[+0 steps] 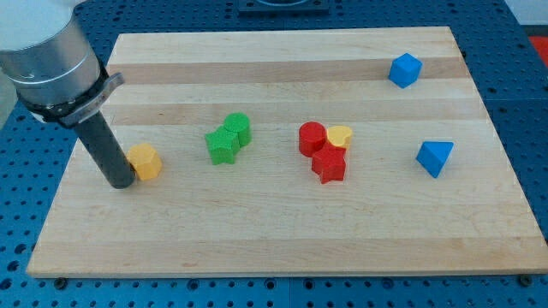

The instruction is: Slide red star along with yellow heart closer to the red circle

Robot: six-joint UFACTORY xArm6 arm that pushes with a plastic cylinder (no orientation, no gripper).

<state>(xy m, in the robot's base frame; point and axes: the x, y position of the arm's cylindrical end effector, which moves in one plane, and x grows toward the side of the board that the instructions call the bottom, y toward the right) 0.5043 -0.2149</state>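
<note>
The rod ends in my tip, which is seen resting on the board at the view's left, just beside the orange block; that block lies at about 2 o'clock from the tip, and whether the two touch cannot be told. No claw is carried by the arm, so nothing is grasped or released.

The red star is found near the board's middle, well apart from the tip. The red circle is placed at 11 o'clock from the star, touching it. The yellow heart is set at 1 o'clock from the star, pressed against the circle's right side.

Two green blocks are seen touching each other, between the orange block and the red group. A blue cube is located towards the view's top right, and a blue triangle at 3 o'clock from the star, well apart.
</note>
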